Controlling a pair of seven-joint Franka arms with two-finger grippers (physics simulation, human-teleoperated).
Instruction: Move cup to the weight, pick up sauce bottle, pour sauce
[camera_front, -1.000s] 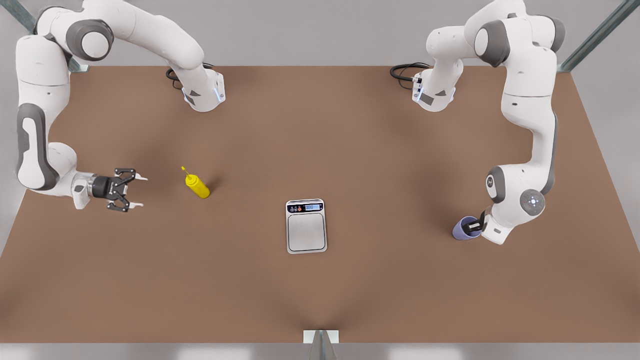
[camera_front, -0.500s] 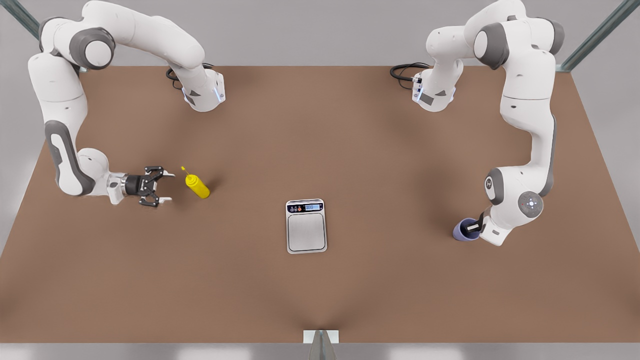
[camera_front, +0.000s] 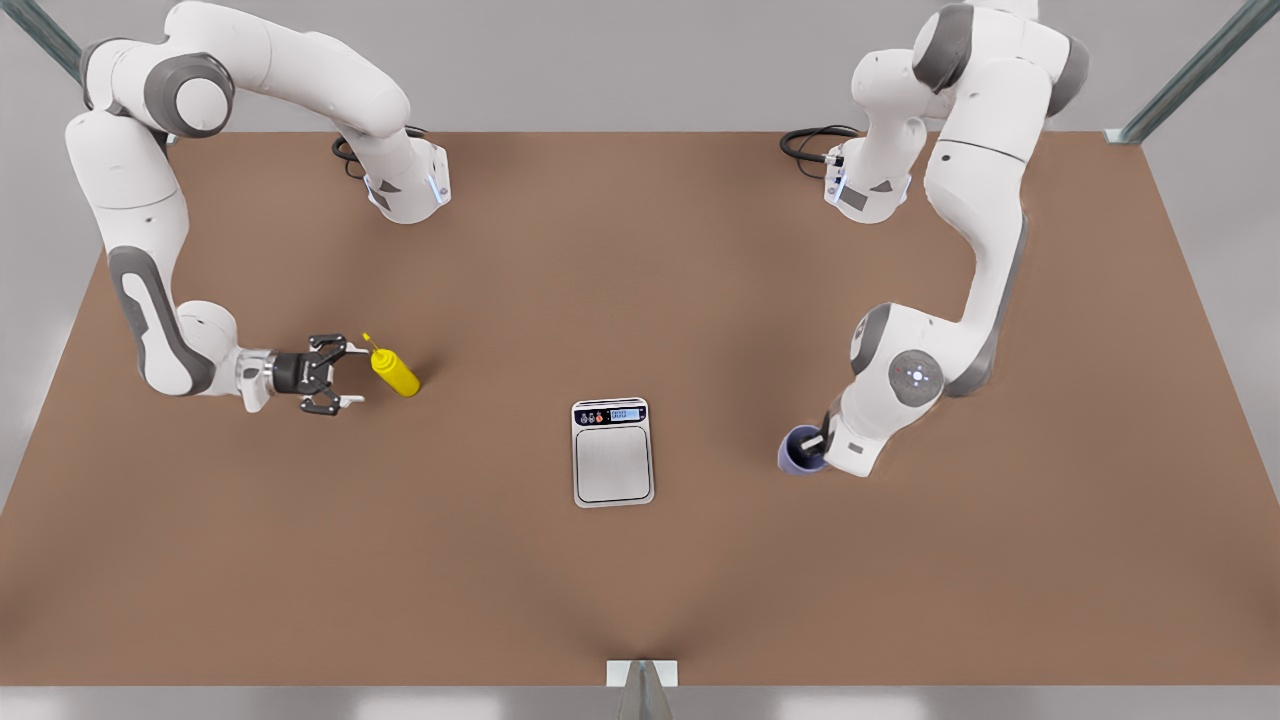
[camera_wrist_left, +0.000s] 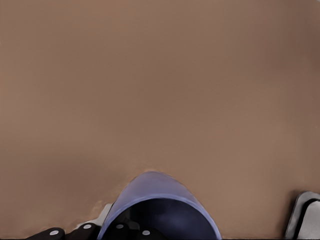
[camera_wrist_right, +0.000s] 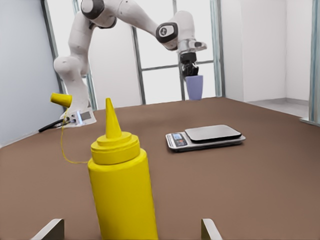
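The lavender cup (camera_front: 797, 451) hangs above the table, seen against the far window in the right wrist view (camera_wrist_right: 195, 88). My left gripper (camera_front: 820, 441) is shut on its rim, at the front view's right of the weight (camera_front: 612, 452). The cup's rim (camera_wrist_left: 157, 200) shows close up, with a corner of the weight (camera_wrist_left: 304, 216) beside it. The yellow sauce bottle (camera_front: 395, 372) stands upright at the front view's left. My right gripper (camera_front: 352, 376) is open and level with it, just short of it. Its fingertips (camera_wrist_right: 51, 229) flank the bottle (camera_wrist_right: 122, 190) without touching.
Both arm bases (camera_front: 408, 186) (camera_front: 868, 188) with black cables stand at the table's far edge. A small yellow cap (camera_wrist_right: 61, 99) hangs off the bottle on a thin tether. The weight (camera_wrist_right: 206, 136) lies flat on the bare brown table (camera_front: 640, 600).
My left arm has carried the cup toward the weight, to the front view's left. My right gripper has advanced toward the sauce bottle and stays open.
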